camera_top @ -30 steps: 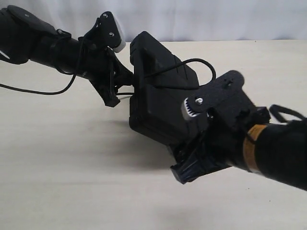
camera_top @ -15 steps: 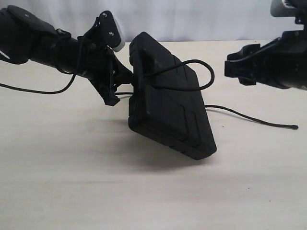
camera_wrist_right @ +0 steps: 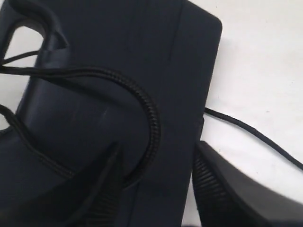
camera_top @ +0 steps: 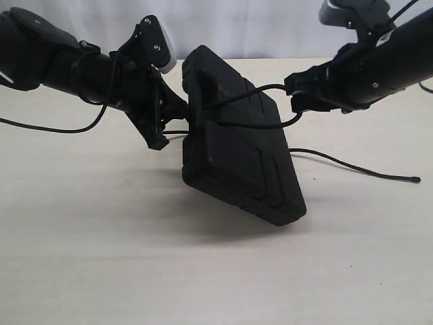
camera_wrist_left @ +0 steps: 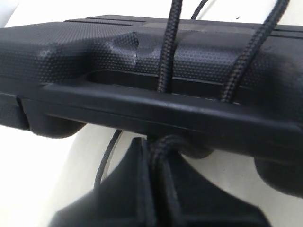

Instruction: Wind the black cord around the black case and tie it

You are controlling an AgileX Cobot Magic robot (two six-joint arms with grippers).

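left end effector [camera_wrist_left: 154,158] clamped on black cord [camera_wrist_left: 166,52]; right end effector [camera_wrist_right: 158,165] parted astride its loop | black case [camera_top: 237,156] tilted

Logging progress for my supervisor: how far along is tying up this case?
Done: the cord is through the case handle slot, one loop over its face. In hand: the left gripper is shut on the cord at the handle, case tilted; the right gripper, jaws open, straddles the loop. To do: its free end lies on the table; no tie shows.
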